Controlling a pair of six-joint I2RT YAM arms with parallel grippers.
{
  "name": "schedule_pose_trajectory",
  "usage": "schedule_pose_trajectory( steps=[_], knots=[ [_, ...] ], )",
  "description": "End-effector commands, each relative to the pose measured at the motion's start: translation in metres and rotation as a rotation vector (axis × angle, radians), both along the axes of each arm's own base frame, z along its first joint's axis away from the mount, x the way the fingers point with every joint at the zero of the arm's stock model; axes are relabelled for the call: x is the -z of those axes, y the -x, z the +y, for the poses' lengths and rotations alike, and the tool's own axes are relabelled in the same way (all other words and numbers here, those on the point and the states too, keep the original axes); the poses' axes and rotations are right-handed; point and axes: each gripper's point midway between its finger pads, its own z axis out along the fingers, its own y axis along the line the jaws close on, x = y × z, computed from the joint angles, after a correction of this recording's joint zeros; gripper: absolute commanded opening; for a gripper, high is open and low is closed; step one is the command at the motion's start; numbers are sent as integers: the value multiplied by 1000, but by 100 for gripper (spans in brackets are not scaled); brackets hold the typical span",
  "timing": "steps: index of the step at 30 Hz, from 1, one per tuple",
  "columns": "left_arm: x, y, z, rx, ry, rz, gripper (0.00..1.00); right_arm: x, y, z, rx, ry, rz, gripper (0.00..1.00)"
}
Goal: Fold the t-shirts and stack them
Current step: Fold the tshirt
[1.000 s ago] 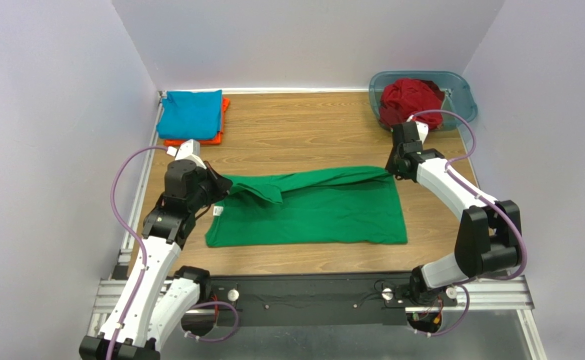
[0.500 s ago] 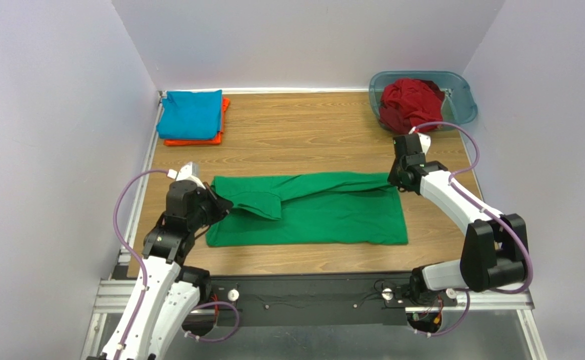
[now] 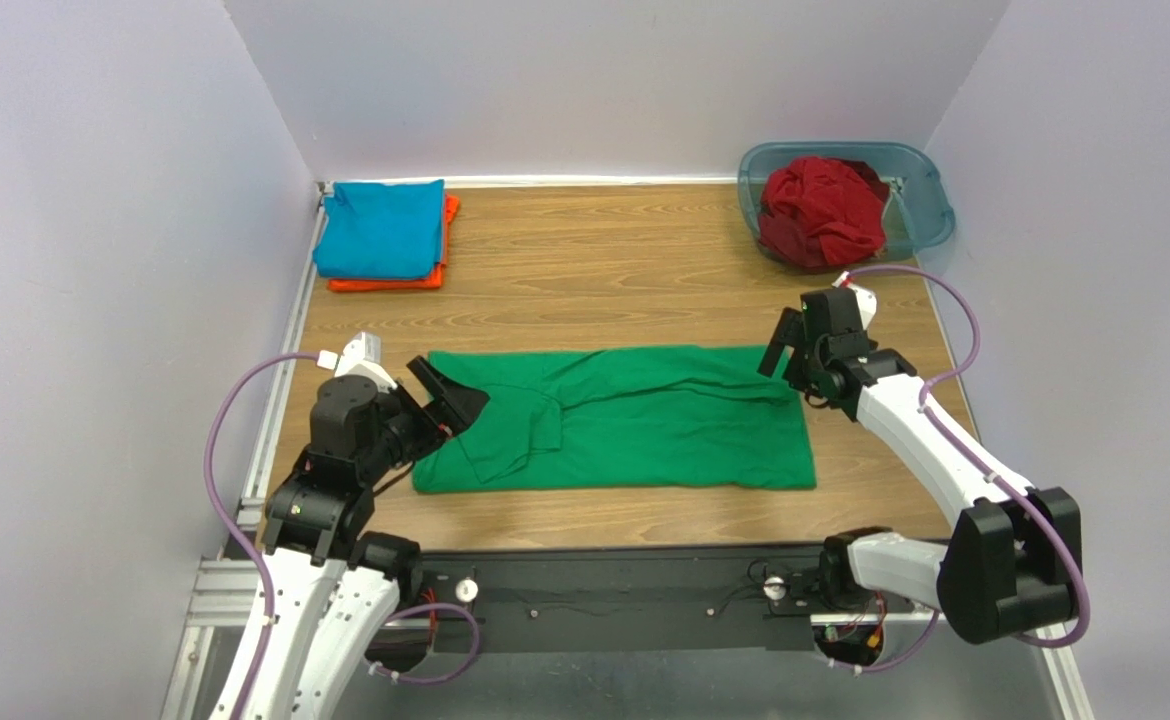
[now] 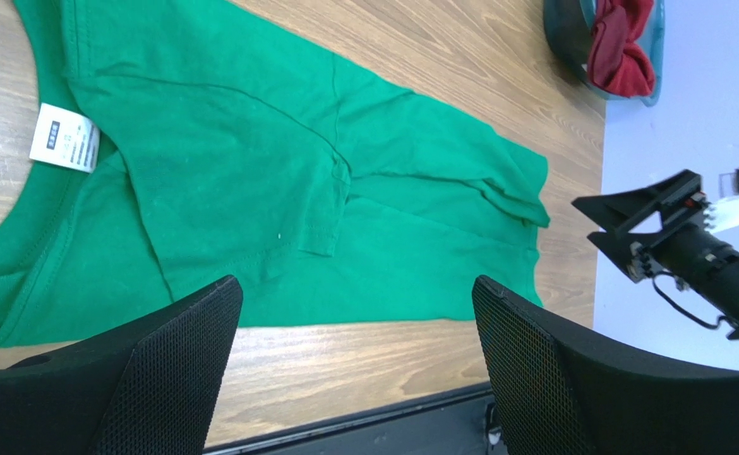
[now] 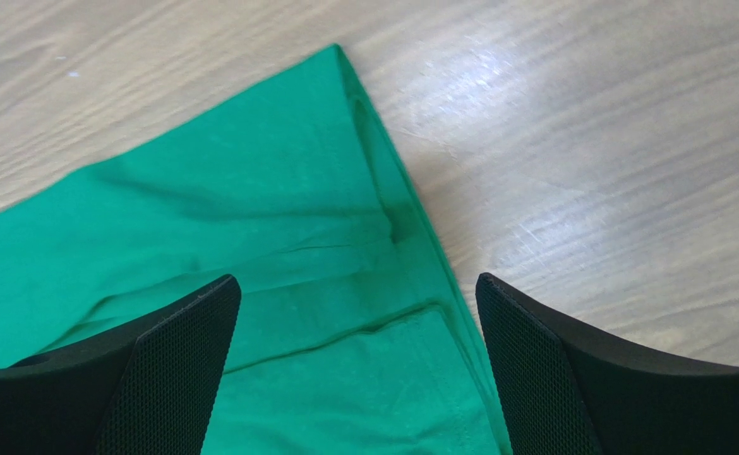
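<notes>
Green shirt [image 3: 621, 428] lies lengthwise between the arms: left jaws open by its collar, right jaws open by its hem.

One shirt [image 3: 621, 420] lies flat mid table [image 3: 621, 285] — folded stack [image 3: 384, 233] behind it far left, tub [image 3: 925, 192] holding a crumpled shirt [image 3: 821, 210] far right.

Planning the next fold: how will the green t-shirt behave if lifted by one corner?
Probably floppy: the green t-shirt lies flat with soft creases and a folded sleeve. Likely light: the cloth looks thin. Pushed, it would probably bunch, not slide.
</notes>
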Motion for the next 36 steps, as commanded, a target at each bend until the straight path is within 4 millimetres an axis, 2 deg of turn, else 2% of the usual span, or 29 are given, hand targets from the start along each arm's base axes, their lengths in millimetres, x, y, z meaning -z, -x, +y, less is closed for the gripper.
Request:
schedule_pose_trajectory(
  steps=[1,4,6,7,8,9,11,13,14,16,17,23,25,26,31,36],
  knots=[
    [2,-11,2,-7,-33,-3,98,-11,-7,13,-77,-43,1,100],
    [-2,-38,-11,38,-16,-65,98,-8,-12,23,-122,-71,29,100],
    [4,-48,-17,62,-14,-66,98,-6,-13,32,-145,-106,43,100],
    [14,-55,-21,75,-20,-38,98,-4,-13,34,-150,-118,49,100],
    [15,-63,-26,97,-7,-60,98,-4,-13,39,-164,-143,55,100],
    [27,-70,-30,113,-11,-25,98,-4,-12,42,-169,-155,56,100],
    [29,-82,-37,144,-4,-45,98,-2,-10,43,-173,-162,65,100],
    [45,-90,-42,169,-13,-10,98,3,-7,40,-160,-150,76,100],
    [46,-96,-43,170,-16,-21,98,6,-5,37,-142,-146,83,100],
    [53,-104,-43,168,-37,-15,98,16,-1,28,-89,-114,103,100],
    [63,-109,-43,164,-47,9,98,22,1,22,-63,-94,118,100],
    [107,-119,-42,178,-96,105,98,41,8,11,38,-66,171,97],
    [114,-121,-40,172,-108,122,98,47,9,8,56,-51,186,91],
    [121,-122,-38,162,-116,139,98,50,9,6,63,-45,194,83],
    [136,-121,-30,143,-142,172,98,61,9,1,87,-9,229,79],
    [144,-119,-23,127,-160,190,98,62,3,-1,96,2,218,64]
  ],
)
